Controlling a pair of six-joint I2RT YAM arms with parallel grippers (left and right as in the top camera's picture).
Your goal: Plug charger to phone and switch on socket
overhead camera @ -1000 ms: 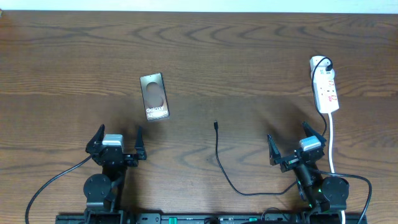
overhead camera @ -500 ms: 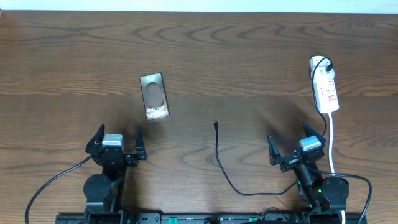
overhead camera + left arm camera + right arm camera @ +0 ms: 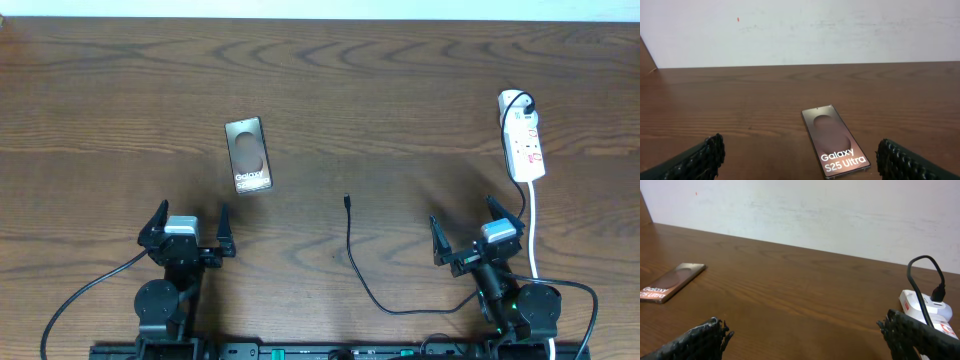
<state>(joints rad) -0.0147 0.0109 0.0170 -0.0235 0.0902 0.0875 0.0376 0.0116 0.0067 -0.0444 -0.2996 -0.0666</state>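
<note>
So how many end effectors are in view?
2. The left end effector is at the table's near edge, facing the phone; the right end effector is beside the white cord of the socket. Both are open.

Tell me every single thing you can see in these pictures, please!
phone: one, brown-bronze with white "Galaxy" lettering, lying flat left of centre, ahead of the left arm
charger cable: one, thin and black, near the middle, its plug tip lying free and pointing away from the robot
power strip: one, white with red marks, far right
white cord: one, running from the power strip toward the robot
table: one, dark brown wood, under everything
wall: one, white, behind the table
left gripper: one, black, open, near edge on the left
right gripper: one, black, open, near edge on the right
</note>
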